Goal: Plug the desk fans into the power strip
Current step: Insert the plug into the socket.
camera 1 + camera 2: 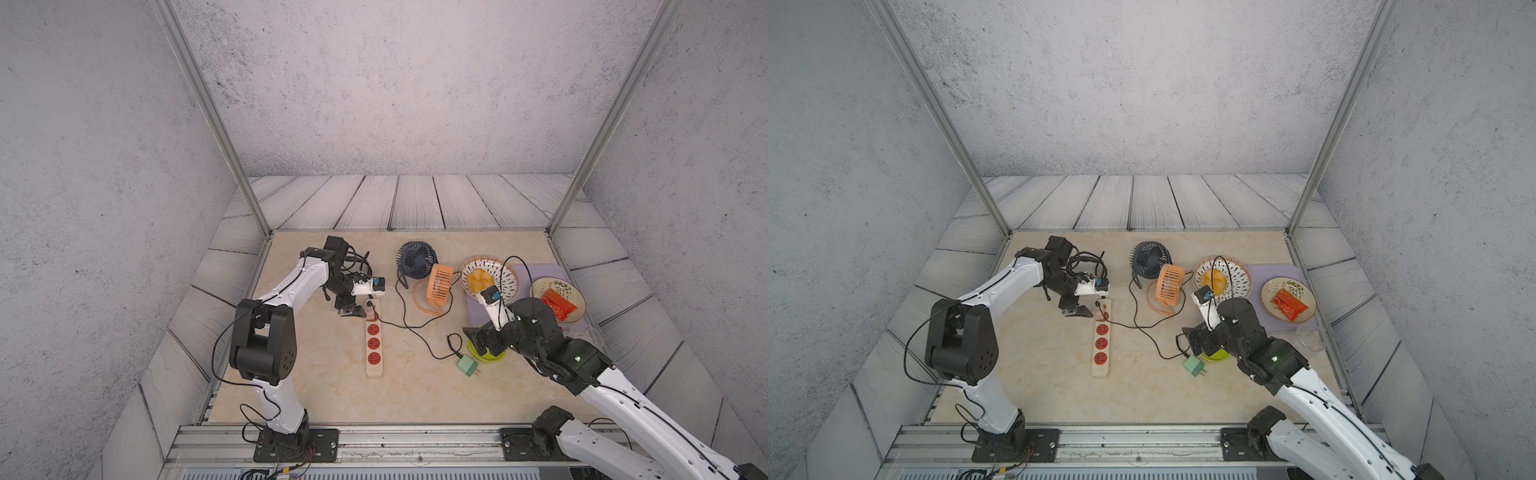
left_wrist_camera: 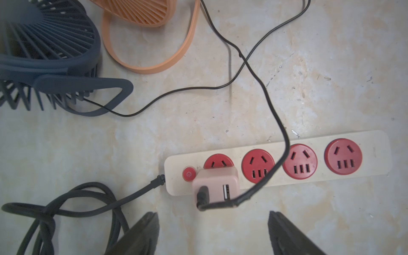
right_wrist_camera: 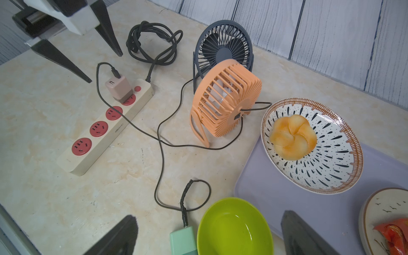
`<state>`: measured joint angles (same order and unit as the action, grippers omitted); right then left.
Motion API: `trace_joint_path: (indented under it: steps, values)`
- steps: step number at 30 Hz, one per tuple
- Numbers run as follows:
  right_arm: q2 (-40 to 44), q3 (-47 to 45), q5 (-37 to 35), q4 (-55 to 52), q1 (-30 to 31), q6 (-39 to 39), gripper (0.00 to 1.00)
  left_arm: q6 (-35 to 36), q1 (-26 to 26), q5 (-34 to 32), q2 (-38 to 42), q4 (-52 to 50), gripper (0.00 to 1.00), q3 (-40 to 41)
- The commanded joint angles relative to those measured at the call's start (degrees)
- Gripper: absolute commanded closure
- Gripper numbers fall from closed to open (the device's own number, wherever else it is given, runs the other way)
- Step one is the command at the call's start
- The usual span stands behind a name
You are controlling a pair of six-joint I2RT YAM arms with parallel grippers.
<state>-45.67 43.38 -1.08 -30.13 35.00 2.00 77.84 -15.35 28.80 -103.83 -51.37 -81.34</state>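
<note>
Quick status from my side. The power strip lies flat on the bench, left of the middle, and its power button end points away from my bases. My left gripper hovers right at that far end, just off the strip's left edge. The jaws are spread wide with nothing between them.

A pink adapter sits in the socket next to the button. From the left wrist view it's just ahead of the gap between my fingers and touches neither one. Its thin black cable drapes across the strip between the second and third sockets and runs off to the orange fan. The strip's own thick cord lies coiled behind the button end.

My right gripper is spread open too. It hangs over a lime bowl, well apart from the strip. A mint-green adapter lies loose on the bench just beside that bowl, and its cable leads to the navy fan.
</note>
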Motion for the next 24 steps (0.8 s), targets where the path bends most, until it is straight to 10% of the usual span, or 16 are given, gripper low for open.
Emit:
trace_joint_path:
  steps: [1,24]
  values:
    - [0.0,-0.57,-0.65,-0.01,-0.29,-0.39,0.04,1.95,-1.62,-2.31,-1.96,-2.1,0.17,-1.14]
    - [0.61,-0.58,-0.95,-0.59,-0.35,-0.3,0.04,-2.95,-5.31,-7.2,-7.3,-1.06,0.39,-3.07]
